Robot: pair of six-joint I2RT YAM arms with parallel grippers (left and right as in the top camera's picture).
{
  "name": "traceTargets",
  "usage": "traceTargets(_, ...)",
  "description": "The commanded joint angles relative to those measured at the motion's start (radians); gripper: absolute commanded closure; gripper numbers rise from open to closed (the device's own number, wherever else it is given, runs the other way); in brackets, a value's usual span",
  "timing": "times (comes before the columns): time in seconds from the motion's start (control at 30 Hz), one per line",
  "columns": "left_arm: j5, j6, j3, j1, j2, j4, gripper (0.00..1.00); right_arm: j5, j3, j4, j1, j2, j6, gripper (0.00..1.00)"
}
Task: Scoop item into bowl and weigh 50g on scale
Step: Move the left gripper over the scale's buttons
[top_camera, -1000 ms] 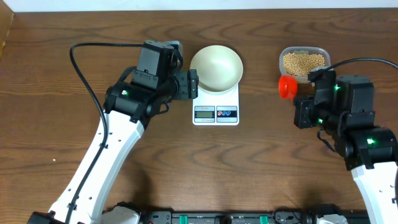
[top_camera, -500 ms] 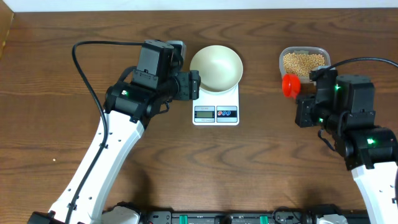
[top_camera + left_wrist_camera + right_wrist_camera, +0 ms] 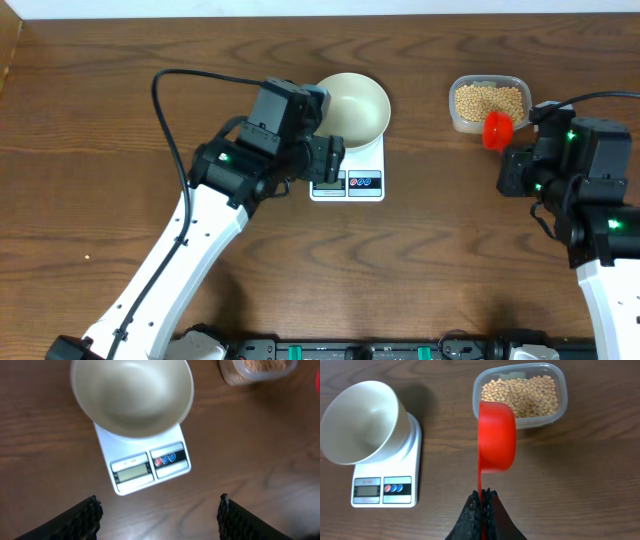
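The cream-white bowl (image 3: pixel 352 104) stands empty on the white scale (image 3: pixel 362 183). My left gripper (image 3: pixel 325 160) hangs open over the scale's front left corner, nothing between its fingers (image 3: pixel 82 520); below it I see the bowl (image 3: pixel 132 395) and the scale (image 3: pixel 150 467). The tan beans (image 3: pixel 489 99) fill a clear tub (image 3: pixel 457 121) at the back right. My right gripper (image 3: pixel 483 494) is shut on the thin handle of a red scoop (image 3: pixel 496 435), whose cup hangs just in front of the tub of beans (image 3: pixel 525 395). No beans show in the scoop (image 3: pixel 497 130).
Brown wooden table all round. The left arm's black cable (image 3: pixel 165 120) loops over the left half. A black rail (image 3: pixel 360 350) runs along the front edge. Bare wood lies between the scale and the tub.
My left arm has swung right, from beside the bowl to over the scale's front, jaws slightly narrower. My right arm carried the scoop right and back toward the tub.
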Motion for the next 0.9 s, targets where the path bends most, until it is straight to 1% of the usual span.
traceTargets(0.0,0.013,0.013,0.010,-0.054,0.014,-0.029,0.26,0.000,0.016,0.003,-0.031,0.022,0.005,0.99)
traceTargets(0.13,0.012,0.013,0.010,-0.110,0.030,-0.040,0.31,0.000,0.016,0.003,-0.044,0.041,0.005,0.99)
traceTargets(0.2,0.012,0.010,0.010,-0.128,0.047,-0.048,0.36,-0.001,0.016,0.002,-0.044,0.048,0.005,0.99)
traceTargets(0.27,0.005,-0.017,0.010,-0.148,0.094,-0.056,0.41,0.000,0.016,0.001,-0.044,0.051,0.005,0.99)
traceTargets(0.4,0.005,-0.053,0.010,-0.175,0.176,-0.054,0.63,0.000,0.016,0.001,-0.044,0.051,0.005,0.99)
traceTargets(0.47,0.005,-0.067,0.010,-0.188,0.221,-0.049,0.70,0.000,0.016,0.000,-0.044,0.051,0.005,0.99)
traceTargets(0.5,0.005,-0.067,0.010,-0.195,0.259,-0.042,0.81,0.000,0.016,-0.002,-0.044,0.051,0.005,0.99)
traceTargets(0.53,0.005,-0.068,0.010,-0.197,0.275,-0.035,0.89,0.000,0.016,-0.002,-0.044,0.051,0.005,0.99)
traceTargets(0.57,0.005,-0.068,0.010,-0.198,0.290,-0.028,0.92,0.000,0.016,-0.002,-0.044,0.051,0.005,0.99)
traceTargets(0.67,-0.016,-0.098,0.010,-0.197,0.319,-0.010,0.93,0.000,0.016,-0.002,-0.044,0.051,0.005,0.99)
traceTargets(0.73,-0.088,-0.137,0.010,-0.198,0.333,0.005,0.93,0.000,0.016,-0.002,-0.044,0.051,0.005,0.99)
traceTargets(0.87,-0.139,-0.139,0.009,-0.198,0.338,0.037,0.93,0.000,0.016,-0.002,-0.044,0.051,0.005,0.99)
